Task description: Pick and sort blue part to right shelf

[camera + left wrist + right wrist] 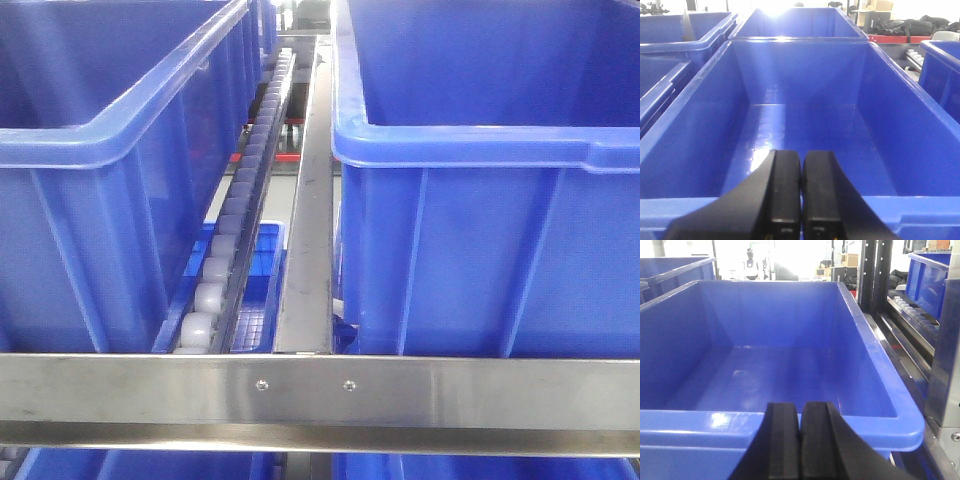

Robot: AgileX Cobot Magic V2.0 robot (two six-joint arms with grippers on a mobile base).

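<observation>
Right shelf (320, 400): stainless-steel rack seen from the front; flat front rail across the near edge with two small screws near its middle; steel divider rail (308, 230) running from near to far at centre
Roller track (238, 215): row of pale rollers just left of the divider rail, running from near to far
Left bin (110, 140): large deep blue, thick rim, left of the roller track, behind the front rail
Right bin (480, 150): large deep blue, thick rim, right of the divider rail, behind the front rail
Lower level: more blue plastic visible through the gap between the two bins and under the front rail
Left gripper (801, 200): black fingers pressed together, clenched on nothing; poised over the near rim of a blue bin (805, 120) with a bare glossy floor
Right gripper (800, 445): black fingers closed against each other, nothing between; hovering at the near rim of another blue bin (770, 370), floor bare
Blue part: not seen in any view
</observation>
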